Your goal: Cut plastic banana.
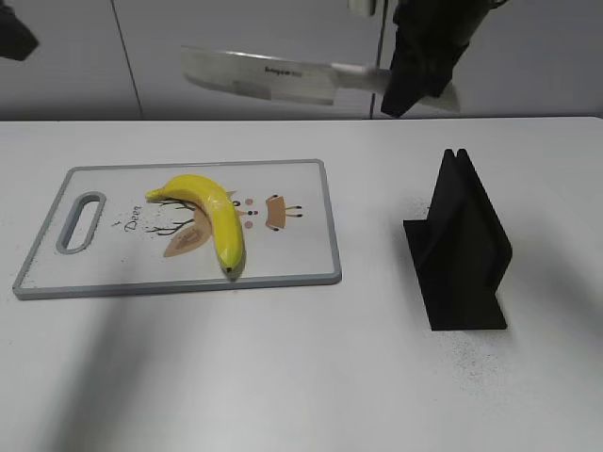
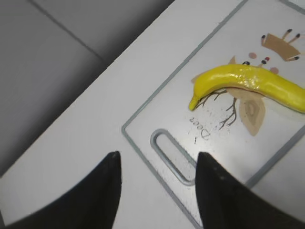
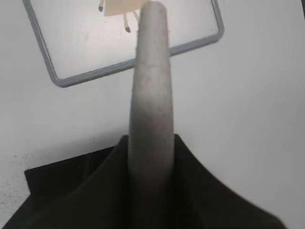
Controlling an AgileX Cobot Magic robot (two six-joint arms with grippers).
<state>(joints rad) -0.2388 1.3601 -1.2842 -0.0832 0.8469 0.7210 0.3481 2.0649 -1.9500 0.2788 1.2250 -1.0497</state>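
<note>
Leftmost, the left gripper (image 2: pixel 157 164) hangs with its two dark fingers (image 2: pixel 107 191) spread wide and nothing between them, above the handle slot (image 2: pixel 172 157) of the cutting board (image 1: pixel 292 259). Only a dark corner of that arm shows at the upper left of the exterior view. On the board, left of centre, lies the yellow banana (image 1: pixel 212 212), curved, its tip near the front edge. At the upper middle, the knife (image 1: pixel 259 75) hangs level above the table (image 1: pixel 283 377), its handle clamped in the right gripper (image 1: pixel 419 75). Right of centre stands the black knife stand (image 1: pixel 459 245), well apart from the board.
</note>
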